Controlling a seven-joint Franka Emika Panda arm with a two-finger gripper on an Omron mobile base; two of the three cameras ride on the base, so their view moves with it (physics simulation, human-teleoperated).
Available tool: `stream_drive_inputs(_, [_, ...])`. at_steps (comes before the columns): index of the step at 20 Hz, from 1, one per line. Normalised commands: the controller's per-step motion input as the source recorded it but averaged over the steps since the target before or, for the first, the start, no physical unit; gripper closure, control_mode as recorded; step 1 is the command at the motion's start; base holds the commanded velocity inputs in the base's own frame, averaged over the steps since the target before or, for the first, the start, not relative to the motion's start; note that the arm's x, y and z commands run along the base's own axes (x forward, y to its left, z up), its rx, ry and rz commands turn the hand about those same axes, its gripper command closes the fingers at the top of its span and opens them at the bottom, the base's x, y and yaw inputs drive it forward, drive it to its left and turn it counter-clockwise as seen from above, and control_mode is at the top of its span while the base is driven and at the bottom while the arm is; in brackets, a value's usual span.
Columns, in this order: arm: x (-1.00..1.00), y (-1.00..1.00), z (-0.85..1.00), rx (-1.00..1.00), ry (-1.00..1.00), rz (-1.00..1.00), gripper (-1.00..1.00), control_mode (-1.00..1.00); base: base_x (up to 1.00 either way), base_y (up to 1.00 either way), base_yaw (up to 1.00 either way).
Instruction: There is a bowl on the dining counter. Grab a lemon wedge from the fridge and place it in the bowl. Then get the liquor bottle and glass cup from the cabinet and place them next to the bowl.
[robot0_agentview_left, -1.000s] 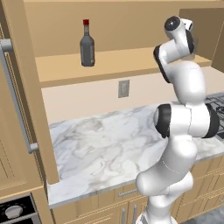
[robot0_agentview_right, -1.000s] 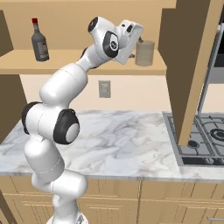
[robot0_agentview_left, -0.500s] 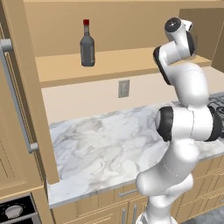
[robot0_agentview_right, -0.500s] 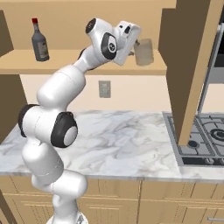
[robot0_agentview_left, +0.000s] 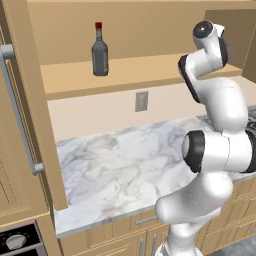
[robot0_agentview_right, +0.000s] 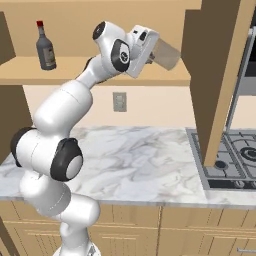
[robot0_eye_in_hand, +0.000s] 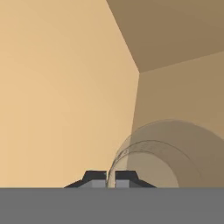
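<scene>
The glass cup (robot0_agentview_right: 166, 54) is tilted just above the right end of the open cabinet shelf (robot0_agentview_right: 75, 72), held at its rim by my gripper (robot0_agentview_right: 151, 50). In the hand view my gripper (robot0_eye_in_hand: 105, 178) is shut on the glass cup (robot0_eye_in_hand: 175, 153), with the thin rim pinched between the dark fingertips and the cabinet's back corner behind it. The liquor bottle (robot0_agentview_left: 100, 50) (robot0_agentview_right: 45, 46), dark with a red cap, stands upright at the shelf's left end, well away from the hand. The bowl and the lemon wedge are out of view.
A marble counter (robot0_agentview_left: 120, 165) (robot0_agentview_right: 140, 155) lies under the shelf, with a wall outlet (robot0_agentview_right: 119, 101) above it. A wooden cabinet side panel (robot0_agentview_right: 220, 75) stands close to the right of the cup, and a stove (robot0_agentview_right: 235, 160) beyond it. A tall door with a long handle (robot0_agentview_left: 20, 110) is at the left.
The fingers have closed onto the cup's rim. The cup, upright on the shelf a second ago, now leans over in the grip.
</scene>
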Motion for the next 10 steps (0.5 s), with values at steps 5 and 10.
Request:
stream_drive_inputs(5, [-0.6,0.0,0.0,0.0,0.0,0.0,1.0,-1.0,0.0,0.0,0.0])
stream_drive_inputs(10, [-0.95,0.12,0.0,0.0,0.0,0.0,1.0,-1.0,0.0,0.0,0.0])
